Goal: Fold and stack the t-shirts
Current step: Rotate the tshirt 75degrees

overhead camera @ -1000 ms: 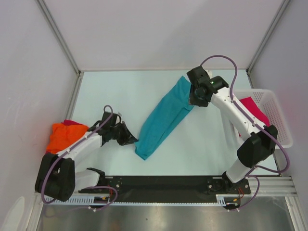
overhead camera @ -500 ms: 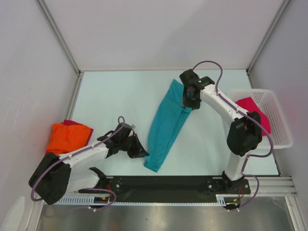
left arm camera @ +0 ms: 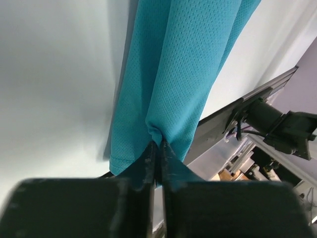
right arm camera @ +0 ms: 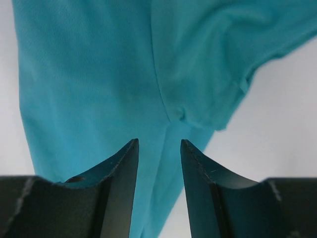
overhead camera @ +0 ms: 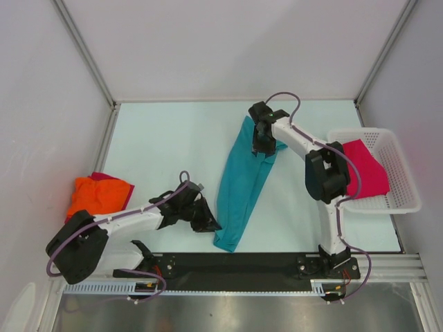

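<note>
The teal short-sleeved cloth t-shirt [overhead camera: 242, 187] lies on the pale counter [overhead camera: 159, 145] as one long narrow band, its long axis running from the near edge away to the far side and leaning a little to the right. The left claw [overhead camera: 208, 220] is at the near end and is clamped on a pinch of the hem, with that arm stretched low across the counter from its base. The right claw [overhead camera: 261, 146] is at the far end, its arm reaching far out with the wrist turned down; its fingers stand apart with cloth in the gap, and I cannot tell if they really grip it. I think the next fold must bring one end along this axis toward the other
</note>
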`<state>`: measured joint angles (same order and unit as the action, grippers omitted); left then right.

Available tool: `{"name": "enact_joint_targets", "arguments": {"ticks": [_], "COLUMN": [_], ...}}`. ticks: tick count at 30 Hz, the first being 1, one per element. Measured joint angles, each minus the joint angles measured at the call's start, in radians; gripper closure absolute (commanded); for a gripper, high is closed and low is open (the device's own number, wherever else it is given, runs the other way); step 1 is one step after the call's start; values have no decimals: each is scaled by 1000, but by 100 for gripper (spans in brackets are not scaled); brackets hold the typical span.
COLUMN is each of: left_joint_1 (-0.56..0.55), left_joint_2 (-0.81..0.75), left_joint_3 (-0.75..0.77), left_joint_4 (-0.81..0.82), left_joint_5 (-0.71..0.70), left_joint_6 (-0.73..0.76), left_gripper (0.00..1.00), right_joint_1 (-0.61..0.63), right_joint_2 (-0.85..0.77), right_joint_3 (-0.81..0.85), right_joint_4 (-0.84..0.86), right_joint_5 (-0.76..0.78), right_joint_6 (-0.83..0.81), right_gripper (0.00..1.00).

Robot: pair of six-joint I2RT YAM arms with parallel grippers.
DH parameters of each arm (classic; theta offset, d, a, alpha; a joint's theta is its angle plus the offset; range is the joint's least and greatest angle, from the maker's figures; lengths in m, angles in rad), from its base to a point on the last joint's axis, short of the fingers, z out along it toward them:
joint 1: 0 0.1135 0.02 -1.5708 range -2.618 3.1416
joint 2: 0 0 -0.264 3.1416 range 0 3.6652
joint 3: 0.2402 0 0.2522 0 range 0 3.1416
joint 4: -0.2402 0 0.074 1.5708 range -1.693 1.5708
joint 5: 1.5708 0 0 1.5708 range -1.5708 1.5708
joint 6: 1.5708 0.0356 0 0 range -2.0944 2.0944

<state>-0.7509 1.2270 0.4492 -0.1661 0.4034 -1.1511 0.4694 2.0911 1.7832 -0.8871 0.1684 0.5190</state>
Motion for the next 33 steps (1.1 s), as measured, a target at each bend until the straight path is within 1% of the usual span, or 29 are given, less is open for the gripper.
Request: {"name": "enact_joint_targets", "arguments": {"ticks": [1, 2, 4, 5, 8, 15, 21, 25, 28, 33], "left_joint_1": [0, 0, -1, -2, -3, -2, 11, 53, 91, 150], "left_joint_2": [-1, -3, -16, -24, -70, -164, -221, -272, -297, -296], "left_joint_3": [2, 4, 20, 29, 61, 134, 141, 144, 146, 153], "left_joint_4": [-3, -6, -35, -53, -134, -296, -394, -449, -476, -502], "left_joint_5": [0, 0, -7, -10, -49, -151, -200, -217, -217, -214], "left_joint_6": [2, 11, 22, 35, 55, 104, 120, 142, 159, 196], "left_gripper": [52, 38, 17, 13, 9, 8, 8, 8, 8, 8], "right_joint_1": [-2, -2, -1, -2, -1, -2, -19, -57, -85, -126], "right_joint_2": [38, 60, 106, 124, 156, 188, 281, 378, 420, 475], "right_joint_3": [23, 36, 68, 85, 122, 189, 301, 422, 491, 592], "right_joint_4": [3, 6, 6, 6, 8, 12, 6, -39, -45, -84], "right_joint_5": [-3, -7, -13, -16, -21, -20, -20, -38, -43, -98], "right_joint_6": [-1, -3, -6, -8, -12, -24, -39, -41, -40, -31], "right_gripper": [55, 55, 55, 55, 55, 55, 55, 55, 55, 56]}}
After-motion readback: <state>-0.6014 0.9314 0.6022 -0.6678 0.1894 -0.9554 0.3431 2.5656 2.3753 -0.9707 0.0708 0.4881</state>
